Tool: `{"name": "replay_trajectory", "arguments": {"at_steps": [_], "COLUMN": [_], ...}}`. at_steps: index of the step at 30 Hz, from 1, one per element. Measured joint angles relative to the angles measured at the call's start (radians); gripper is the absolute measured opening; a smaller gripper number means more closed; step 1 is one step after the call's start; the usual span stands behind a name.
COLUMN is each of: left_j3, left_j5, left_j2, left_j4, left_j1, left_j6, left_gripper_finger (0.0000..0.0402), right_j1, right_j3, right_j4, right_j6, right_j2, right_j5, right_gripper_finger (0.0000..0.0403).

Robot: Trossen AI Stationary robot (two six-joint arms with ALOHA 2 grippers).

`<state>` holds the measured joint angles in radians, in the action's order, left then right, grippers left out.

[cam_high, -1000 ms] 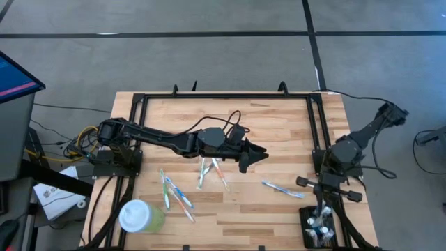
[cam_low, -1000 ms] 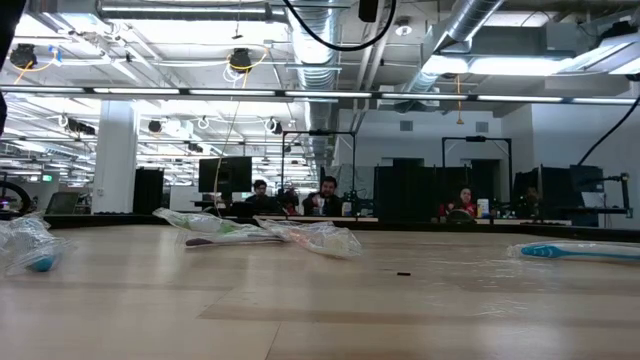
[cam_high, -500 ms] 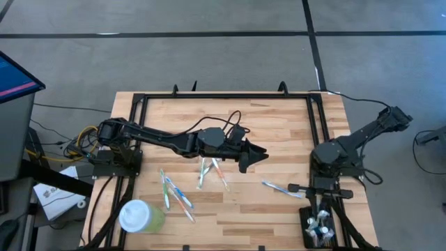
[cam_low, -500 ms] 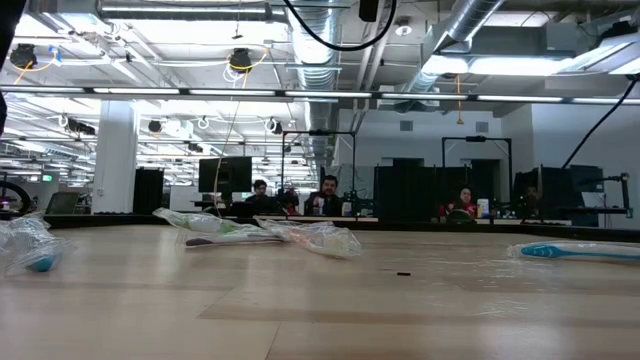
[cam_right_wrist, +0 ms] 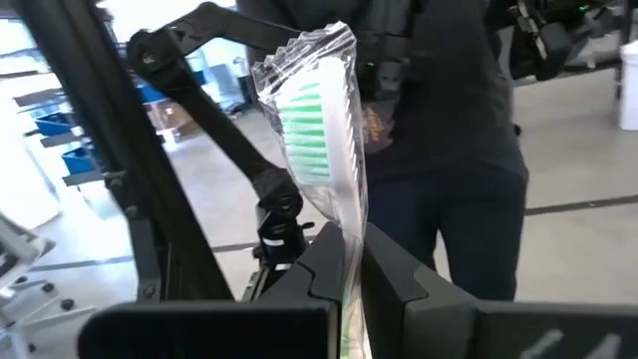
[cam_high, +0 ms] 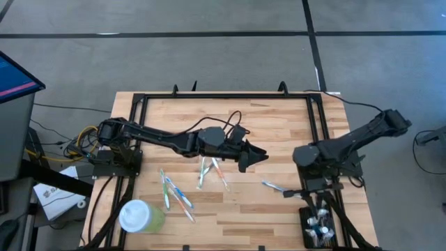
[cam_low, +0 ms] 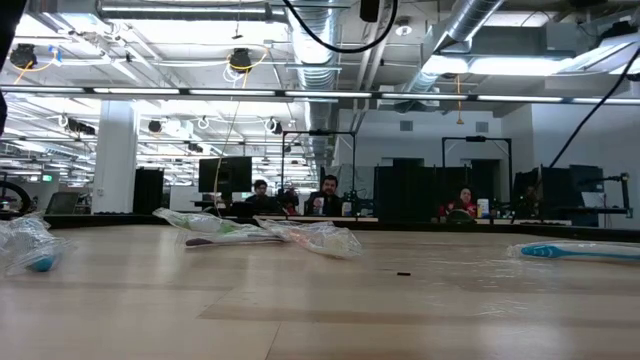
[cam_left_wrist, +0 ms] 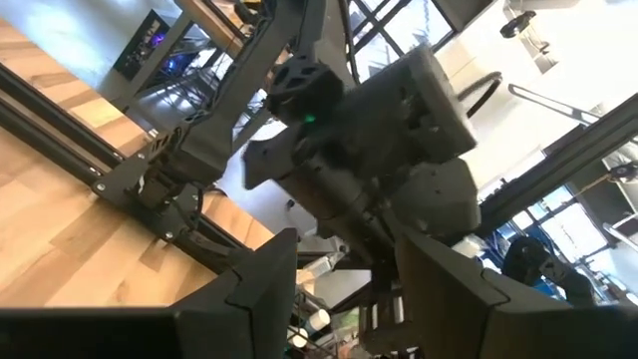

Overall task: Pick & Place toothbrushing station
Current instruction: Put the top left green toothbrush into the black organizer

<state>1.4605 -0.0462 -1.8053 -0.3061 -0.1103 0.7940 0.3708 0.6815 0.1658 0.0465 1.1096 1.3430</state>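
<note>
Two tools | left tool mid-surface, jaws partly apart, empty | right tool clamped on wrapped toothbrush, nearer arm | toothbrushing station at near right corner, just beside it toward the near edge

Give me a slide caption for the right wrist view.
Right gripper shut on a plastic-wrapped green toothbrush, a person standing behind.

Pale butcher-block table, black frame rails. Black toothbrushing station, white-blue contents. Pale green cup, white lid. Green-bristled toothbrush in clear wrapper. Blue toothbrush. Dark arms.
</note>
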Motion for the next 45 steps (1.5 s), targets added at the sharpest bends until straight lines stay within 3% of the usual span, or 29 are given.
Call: {"name": "replay_trajectory", "arguments": {"at_steps": [7, 16, 25, 36, 45], "left_j3": [0.000, 0.000, 0.000, 0.000, 0.000], "left_j5": [0.034, 0.064, 0.088, 0.107, 0.107], "left_j2": [0.000, 0.000, 0.000, 0.000, 0.000], "left_j4": [0.002, 0.050, 0.076, 0.079, 0.083], "left_j1": [0.022, 0.039, 0.059, 0.066, 0.072], "left_j6": [0.015, 0.027, 0.036, 0.054, 0.051], "left_gripper_finger": [0.0167, 0.0167, 0.0167, 0.0167, 0.0167], "right_j1": [-0.079, -0.108, -0.136, -0.125, -0.106], "right_j3": [0.000, 0.000, 0.000, 0.000, 0.001], "right_j4": [-0.054, -0.400, -0.607, -0.680, -0.794], "right_j6": [0.116, 0.515, 0.791, 0.835, 1.064], "right_j2": [0.039, 0.042, 0.042, 0.042, 0.125], "right_j5": [0.160, 0.224, 0.228, 0.227, 0.230], "right_gripper_finger": [0.0008, 0.0008, 0.0008, 0.0008, 0.0008]}}
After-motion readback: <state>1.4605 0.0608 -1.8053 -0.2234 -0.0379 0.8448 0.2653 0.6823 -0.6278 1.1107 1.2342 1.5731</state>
